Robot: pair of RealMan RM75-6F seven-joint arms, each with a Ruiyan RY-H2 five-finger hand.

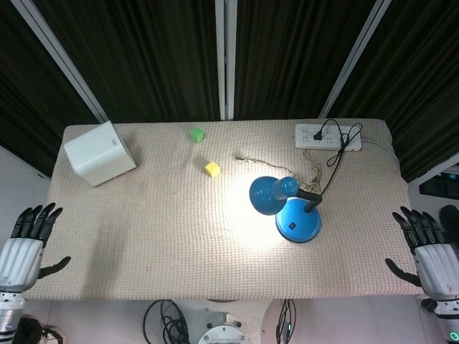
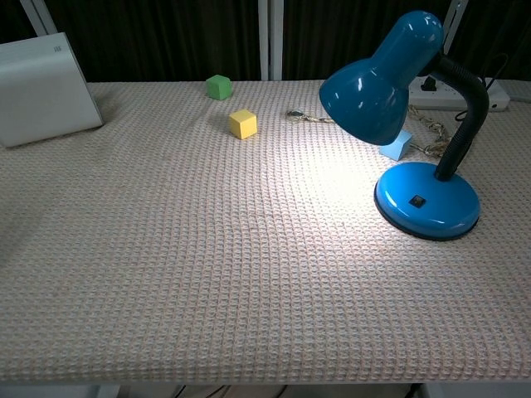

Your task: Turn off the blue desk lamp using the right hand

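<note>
The blue desk lamp (image 1: pixel 287 204) stands lit on the right half of the table (image 1: pixel 143 236), its round glossy base (image 2: pixel 427 199) nearest my side, with a small dark switch (image 2: pixel 418 200) on top of it; a black bendy neck (image 2: pixel 465 108) rises from the back of the base and carries the smooth shade (image 2: pixel 373 87) up and to my left, throwing a bright pool on the cloth. The lamp's long line, base to shade, slants toward the table's middle. My right hand (image 1: pixel 429 251) hangs off the right edge of the table, empty, fingers spread and pointing away from me. The lamp lies to its left and a little further from me, with bare cloth between, so I judge the reach should go inward across the right edge onto the switch. My left hand (image 1: pixel 23 247), also empty and spread, is off the near left corner, much further from the lamp. The cloth is a beige waffle weave. Beyond the lamp sit a white power strip (image 1: pixel 328 135) with the black cord (image 1: pixel 333 161) plugged in, a yellow cube (image 1: pixel 212 168), a green cube (image 1: pixel 196 134) and a white box (image 1: pixel 99 153).
</note>
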